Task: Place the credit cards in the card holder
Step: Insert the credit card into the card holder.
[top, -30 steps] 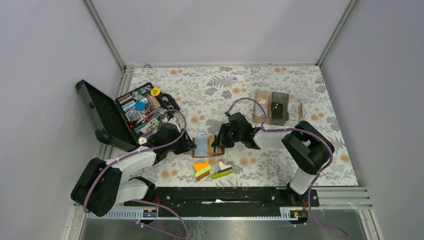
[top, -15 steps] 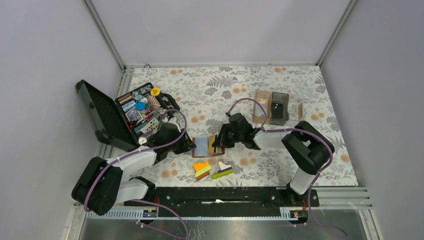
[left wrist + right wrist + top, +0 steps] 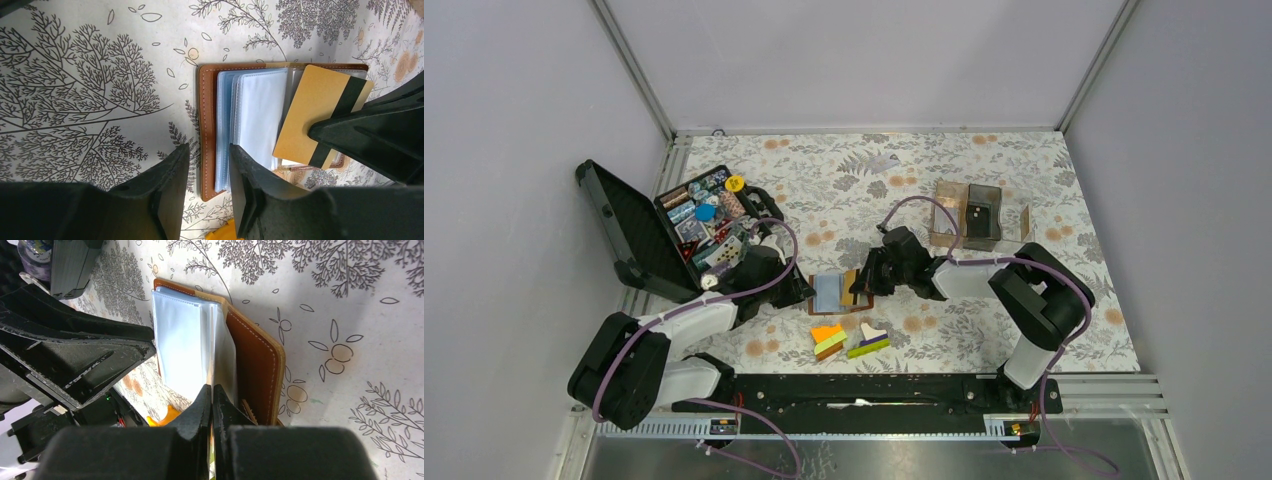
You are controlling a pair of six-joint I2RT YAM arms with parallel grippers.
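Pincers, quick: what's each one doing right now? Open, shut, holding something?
Left pincer: open, jaws either side of the card holder's leather edge.
Right pincer: shut on the tan card.

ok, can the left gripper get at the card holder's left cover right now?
Probably yes. The left gripper stands open astride the stitched left edge of the card holder, nothing between. The right gripper, shut on a tan card, is over the far side.
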